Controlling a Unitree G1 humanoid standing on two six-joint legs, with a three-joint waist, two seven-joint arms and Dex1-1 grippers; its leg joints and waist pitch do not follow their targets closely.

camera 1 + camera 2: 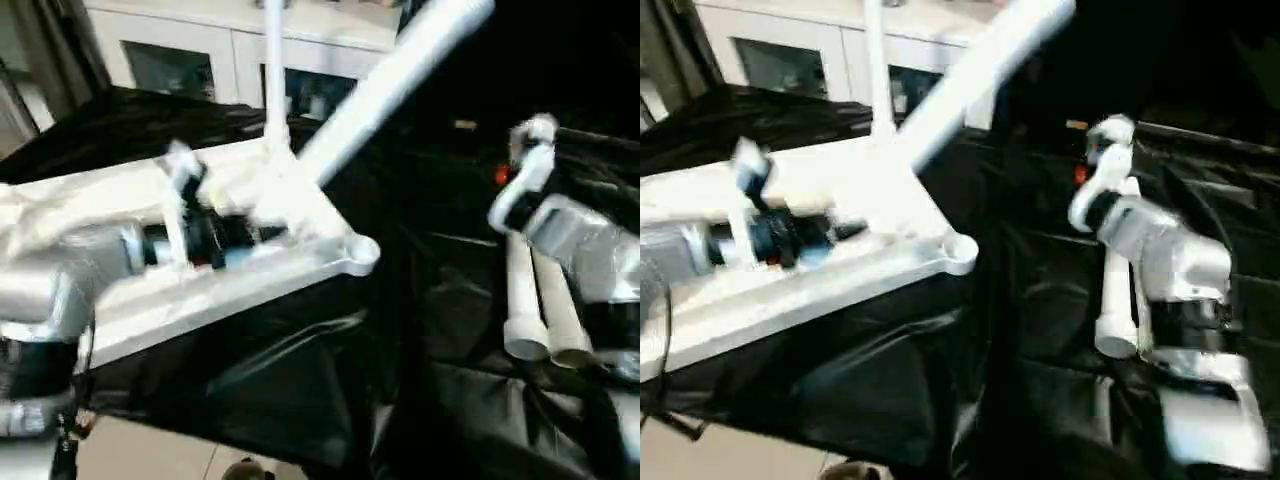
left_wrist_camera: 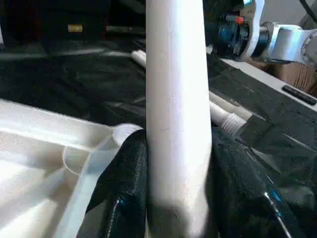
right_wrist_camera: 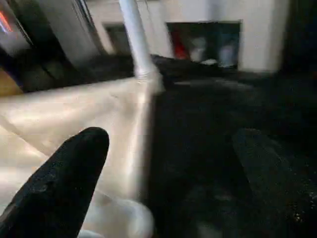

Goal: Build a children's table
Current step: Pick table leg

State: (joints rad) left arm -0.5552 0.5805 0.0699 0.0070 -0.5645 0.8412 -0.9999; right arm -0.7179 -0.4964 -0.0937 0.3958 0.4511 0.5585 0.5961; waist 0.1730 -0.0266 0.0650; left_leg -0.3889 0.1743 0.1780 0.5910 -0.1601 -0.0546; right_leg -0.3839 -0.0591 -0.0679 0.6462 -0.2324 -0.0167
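So far you have one leg (image 1: 272, 70) standing upright in the far corner of the upturned tabletop (image 1: 215, 290) on the left. Your left gripper (image 2: 178, 198) is clamped on a second, slanted leg (image 2: 177, 99) — not yet seated. Further right two legs (image 1: 540, 300) lie loose beside your right gripper (image 3: 163, 163), jaws wide apart — near socket (image 1: 360, 252) unfilled.
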